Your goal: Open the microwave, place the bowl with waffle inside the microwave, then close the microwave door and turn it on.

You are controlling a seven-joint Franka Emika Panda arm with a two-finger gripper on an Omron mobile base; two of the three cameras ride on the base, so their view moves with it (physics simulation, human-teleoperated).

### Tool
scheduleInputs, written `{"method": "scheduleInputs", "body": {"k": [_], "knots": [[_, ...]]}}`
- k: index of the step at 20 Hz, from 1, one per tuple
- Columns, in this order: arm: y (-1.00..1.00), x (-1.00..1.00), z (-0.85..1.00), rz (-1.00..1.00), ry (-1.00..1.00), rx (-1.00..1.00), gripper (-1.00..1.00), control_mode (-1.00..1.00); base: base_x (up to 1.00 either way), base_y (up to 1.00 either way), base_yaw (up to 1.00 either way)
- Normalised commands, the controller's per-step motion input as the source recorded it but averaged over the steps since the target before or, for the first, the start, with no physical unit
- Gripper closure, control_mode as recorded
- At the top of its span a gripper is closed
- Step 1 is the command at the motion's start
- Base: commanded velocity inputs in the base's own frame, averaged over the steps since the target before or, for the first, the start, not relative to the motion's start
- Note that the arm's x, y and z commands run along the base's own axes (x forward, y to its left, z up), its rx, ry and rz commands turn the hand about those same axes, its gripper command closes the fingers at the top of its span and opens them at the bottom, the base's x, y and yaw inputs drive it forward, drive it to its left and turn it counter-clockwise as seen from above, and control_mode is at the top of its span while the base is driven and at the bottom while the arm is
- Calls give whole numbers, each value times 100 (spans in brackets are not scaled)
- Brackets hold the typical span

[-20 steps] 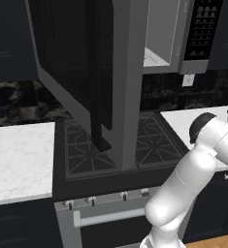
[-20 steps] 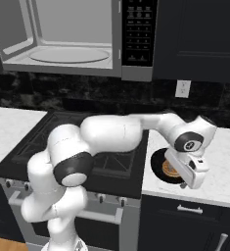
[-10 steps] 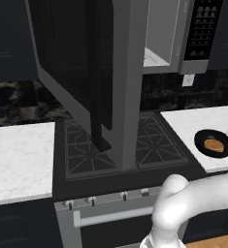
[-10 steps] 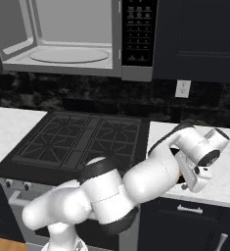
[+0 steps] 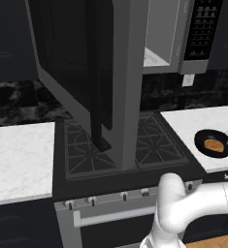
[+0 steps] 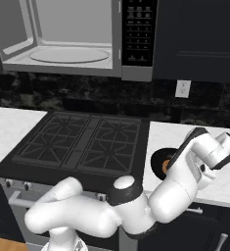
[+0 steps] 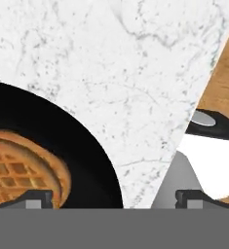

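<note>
The microwave (image 6: 72, 46) hangs above the stove with its cavity and glass turntable exposed, keypad strip (image 6: 136, 34) at the right. The microwave door (image 5: 101, 72) stands swung wide open toward me. On the white counter right of the stove sits the small black bowl (image 5: 215, 144) holding the golden waffle (image 5: 214, 145). In the hand view the bowl (image 7: 72, 141) and waffle (image 7: 23, 168) sit at lower left. My gripper (image 7: 113, 199) is open, one fingertip over the waffle and the other just past the counter's edge, with the bowl's rim between them. The arm partly hides the bowl (image 6: 159, 162).
The black gas stove (image 5: 110, 145) lies under the open door, which overhangs its grates. The marble counter (image 7: 135, 73) ends close to the bowl, with wooden floor (image 7: 228, 73) beyond its edge. A wall outlet (image 6: 183, 88) sits behind the bowl.
The arm has swung down and to the right, uncovering the bowl in the left base view. The hand has come low over the bowl's rim. The microwave door stays open.
</note>
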Motion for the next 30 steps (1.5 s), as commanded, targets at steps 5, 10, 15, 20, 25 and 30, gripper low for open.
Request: {"method": "scheduleInputs", "body": {"k": [5, 10, 15, 20, 25, 30], "knots": [[0, 21, -26, -21, 2, 0, -100, -100, 0, 0, 0], [0, 0, -58, -13, 7, -2, -100, -100, 0, 0, 0], [8, 3, -6, -10, 2, 0, 100, -100, 0, 0, 0], [19, 0, 3, -9, 0, 0, 100, -100, 0, 0, 0], [64, -49, 57, -15, -17, 0, 100, -100, 0, 0, 0], [88, -92, 100, -15, -37, 0, 100, -100, 0, 0, 0]]}}
